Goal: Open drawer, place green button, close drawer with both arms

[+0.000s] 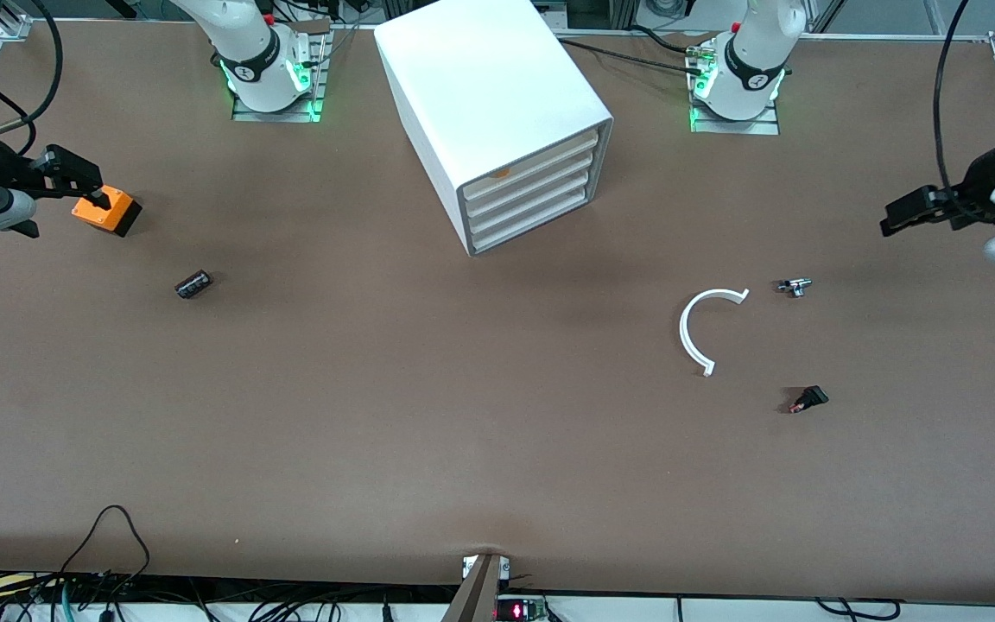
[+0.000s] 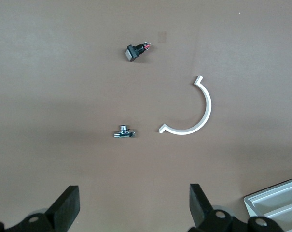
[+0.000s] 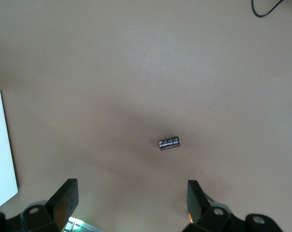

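The white drawer cabinet (image 1: 497, 112) stands at the back middle, all its drawers (image 1: 532, 194) shut; one corner shows in the left wrist view (image 2: 276, 203). The button (image 1: 808, 399) lies on its side toward the left arm's end, a small black body with a red end; no green cap shows. It also shows in the left wrist view (image 2: 135, 50). My left gripper (image 1: 908, 214) (image 2: 134, 203) is open and empty, up over the table at that end. My right gripper (image 1: 79, 183) (image 3: 131, 198) is open and empty, over the orange box (image 1: 104, 210).
A white half-ring (image 1: 705, 328) (image 2: 191, 111) and a small metal fitting (image 1: 795, 287) (image 2: 123, 132) lie near the button. A dark stubby cylinder (image 1: 193, 283) (image 3: 169, 143) lies nearer the front camera than the orange box. Cables run along the table's front edge.
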{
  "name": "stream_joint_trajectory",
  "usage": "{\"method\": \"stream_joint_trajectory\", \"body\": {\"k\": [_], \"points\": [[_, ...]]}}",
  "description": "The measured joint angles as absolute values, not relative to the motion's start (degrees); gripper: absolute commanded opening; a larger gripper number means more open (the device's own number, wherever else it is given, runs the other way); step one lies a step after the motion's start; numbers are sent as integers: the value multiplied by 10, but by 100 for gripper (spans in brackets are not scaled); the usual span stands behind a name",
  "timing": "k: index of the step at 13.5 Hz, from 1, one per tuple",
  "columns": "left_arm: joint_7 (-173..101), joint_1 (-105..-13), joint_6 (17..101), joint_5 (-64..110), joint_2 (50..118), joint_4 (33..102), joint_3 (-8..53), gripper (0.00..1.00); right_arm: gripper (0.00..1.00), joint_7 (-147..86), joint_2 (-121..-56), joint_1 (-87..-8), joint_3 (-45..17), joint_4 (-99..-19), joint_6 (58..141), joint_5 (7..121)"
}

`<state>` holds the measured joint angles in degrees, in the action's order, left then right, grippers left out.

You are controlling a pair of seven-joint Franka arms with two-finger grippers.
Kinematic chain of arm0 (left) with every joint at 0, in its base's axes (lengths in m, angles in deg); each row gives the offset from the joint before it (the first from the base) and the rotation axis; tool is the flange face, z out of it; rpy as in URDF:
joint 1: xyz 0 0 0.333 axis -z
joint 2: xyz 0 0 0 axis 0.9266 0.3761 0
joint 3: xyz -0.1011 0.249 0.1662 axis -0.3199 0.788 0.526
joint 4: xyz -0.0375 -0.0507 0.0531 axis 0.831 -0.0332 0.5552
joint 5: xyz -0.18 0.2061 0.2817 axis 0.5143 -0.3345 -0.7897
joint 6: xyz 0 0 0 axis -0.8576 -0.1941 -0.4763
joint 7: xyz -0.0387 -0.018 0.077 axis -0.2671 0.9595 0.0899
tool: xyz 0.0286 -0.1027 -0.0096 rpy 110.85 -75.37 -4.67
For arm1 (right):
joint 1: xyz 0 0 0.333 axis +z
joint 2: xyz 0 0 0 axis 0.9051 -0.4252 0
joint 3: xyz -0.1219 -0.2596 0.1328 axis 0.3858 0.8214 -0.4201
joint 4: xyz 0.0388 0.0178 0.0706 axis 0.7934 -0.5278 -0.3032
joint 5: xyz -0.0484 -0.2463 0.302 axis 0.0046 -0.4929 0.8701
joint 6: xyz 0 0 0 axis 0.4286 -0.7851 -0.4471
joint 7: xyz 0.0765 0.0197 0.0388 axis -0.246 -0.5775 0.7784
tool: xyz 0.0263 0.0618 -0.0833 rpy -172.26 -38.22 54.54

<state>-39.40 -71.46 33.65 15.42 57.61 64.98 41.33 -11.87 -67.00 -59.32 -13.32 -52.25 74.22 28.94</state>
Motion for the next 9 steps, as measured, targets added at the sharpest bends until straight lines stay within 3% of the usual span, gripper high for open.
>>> {"method": "stream_joint_trajectory", "body": {"k": [9], "points": [[-408, -669, 337, 125, 545, 651, 444, 100, 100, -119, -670, -593, -133, -523, 742, 289]]}}
